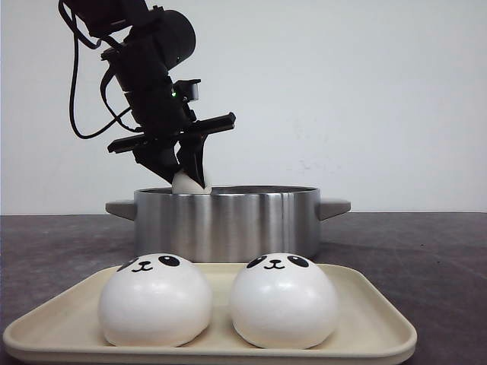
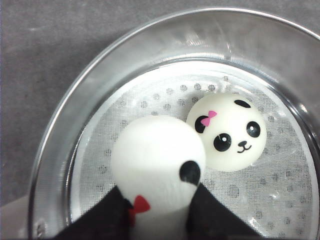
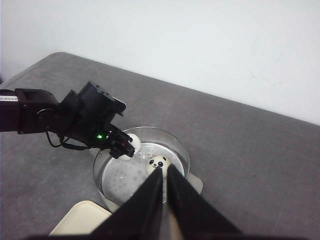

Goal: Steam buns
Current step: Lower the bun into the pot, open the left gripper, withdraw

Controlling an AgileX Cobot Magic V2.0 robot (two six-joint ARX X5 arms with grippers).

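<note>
My left gripper (image 1: pixel 189 179) is shut on a white panda bun (image 2: pixel 155 165) with a red bow and holds it just above the rim of the steel steamer pot (image 1: pixel 228 220). It shows too in the right wrist view (image 3: pixel 131 143). A second bun (image 2: pixel 231 131) with a pink bow lies face up on the perforated white liner inside the pot. Two more panda buns (image 1: pixel 155 298) (image 1: pixel 284 299) sit side by side on the cream tray (image 1: pixel 373 334) in front. My right gripper (image 3: pixel 164 172) is shut and empty, high above the pot and tray.
The pot has a flat handle on each side (image 1: pixel 335 207). The tray (image 3: pixel 82 218) lies close against the pot's near side. The grey table top (image 3: pixel 240 150) runs to a white wall behind.
</note>
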